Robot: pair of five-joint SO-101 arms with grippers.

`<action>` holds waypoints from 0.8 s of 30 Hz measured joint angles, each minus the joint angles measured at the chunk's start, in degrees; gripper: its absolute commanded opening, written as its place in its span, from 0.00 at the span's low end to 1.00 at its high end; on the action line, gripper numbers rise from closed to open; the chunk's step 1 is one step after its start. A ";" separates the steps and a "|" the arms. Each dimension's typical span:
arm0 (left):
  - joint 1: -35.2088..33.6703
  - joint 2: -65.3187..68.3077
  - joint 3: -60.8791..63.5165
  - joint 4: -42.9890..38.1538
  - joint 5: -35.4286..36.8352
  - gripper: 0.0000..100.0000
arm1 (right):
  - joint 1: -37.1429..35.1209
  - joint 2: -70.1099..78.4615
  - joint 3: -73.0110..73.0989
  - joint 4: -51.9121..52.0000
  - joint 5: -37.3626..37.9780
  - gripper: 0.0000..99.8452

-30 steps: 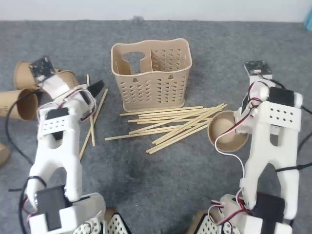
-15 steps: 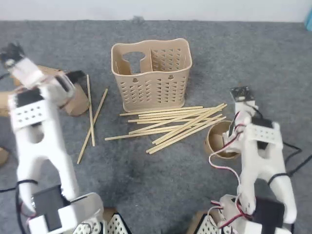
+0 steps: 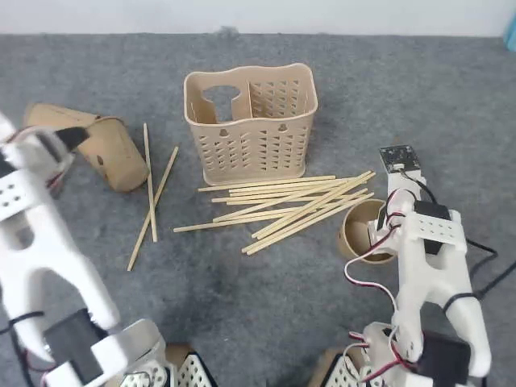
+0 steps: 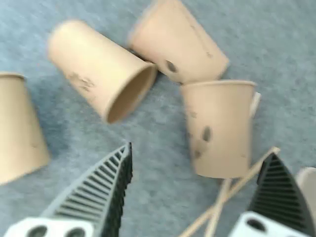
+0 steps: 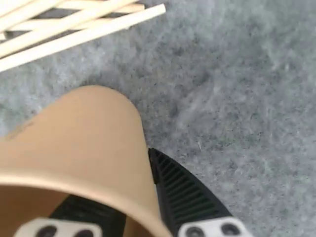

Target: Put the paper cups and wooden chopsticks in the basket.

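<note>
Paper cups lie tipped on the grey carpet at the far left: one beside another, and a third with its mouth showing. My left gripper hangs open just above them, holding nothing. My right gripper is shut on the rim of a paper cup, one finger inside and one finger outside. Wooden chopsticks lie heaped in front of the beige basket.
Two loose chopsticks lie left of the basket, close to the tipped cups. A further cup lies at the edge of the left wrist view. Bare carpet stretches in front of the chopstick heap.
My left arm has swung left, away from the two loose chopsticks, and now sits over the tipped cups. My right arm has shifted a little left with its cup, which now stands more upright.
</note>
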 measured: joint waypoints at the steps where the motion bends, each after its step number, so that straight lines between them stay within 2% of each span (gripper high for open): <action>1: -0.79 0.00 0.00 0.00 -1.49 0.38 | 0.00 0.00 0.00 0.00 0.00 0.01; 6: -3.16 1.32 -1.85 -0.09 -4.13 0.38 | 0.00 0.00 0.00 0.00 0.00 0.01; 12: -3.34 12.40 -12.40 3.08 -4.66 0.38 | 0.00 0.00 0.00 0.00 0.00 0.01; 16: -5.10 21.19 -22.59 6.07 -4.75 0.29 | 0.00 0.00 0.00 0.00 0.00 0.01; 20: -6.07 27.60 -28.48 6.42 -11.96 0.21 | 0.00 0.00 0.00 0.00 0.00 0.01; 24: -6.07 31.30 -29.19 6.51 -21.71 0.20 | 0.00 0.00 0.00 0.00 0.00 0.01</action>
